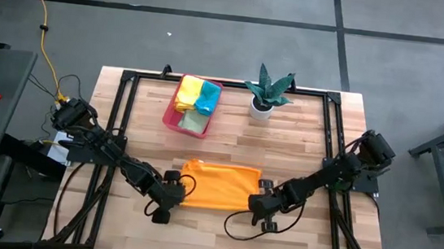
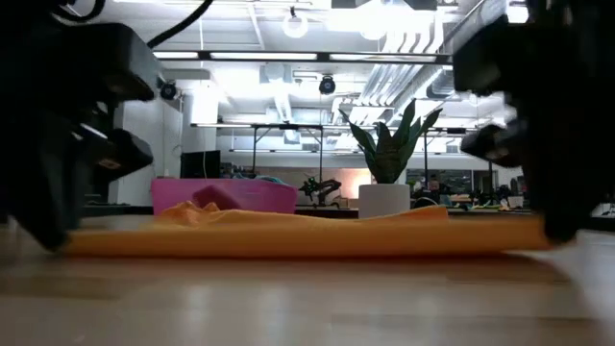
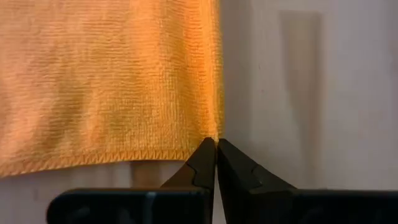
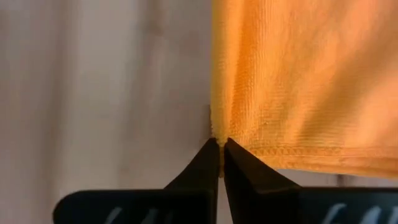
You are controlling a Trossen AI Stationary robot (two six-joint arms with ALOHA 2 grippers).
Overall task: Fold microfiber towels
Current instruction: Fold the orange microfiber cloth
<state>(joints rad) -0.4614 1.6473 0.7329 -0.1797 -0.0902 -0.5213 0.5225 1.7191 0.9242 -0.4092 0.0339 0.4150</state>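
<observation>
An orange towel point(image 1: 218, 185) lies spread on the wooden table near its front middle, and it also shows in the low view point(image 2: 307, 235). My left gripper point(image 1: 176, 195) is shut at the towel's near left corner. My right gripper point(image 1: 259, 203) is shut at its near right corner. Both are down at table height. A yellow, a teal and a light green towel point(image 1: 196, 97) lie in the pink tray point(image 1: 169, 113) at the far side. My left gripper pinches the towel's near left corner point(image 3: 213, 134) between its two fingertips point(image 3: 205, 155), coming in low from the table's left near side. The rest of the towel lies on the table. One layer or several, I cannot tell. My right gripper pinches the towel's near right corner point(image 4: 219, 132) between its two fingertips point(image 4: 208, 155), coming in low from the table's right near side. The rest of the towel lies on the table.
A potted plant point(image 1: 266, 92) in a white pot stands at the far side, right of the pink tray. A black frame point(image 1: 128, 79) runs along the table's edges. Bare wood lies between the orange towel and the tray.
</observation>
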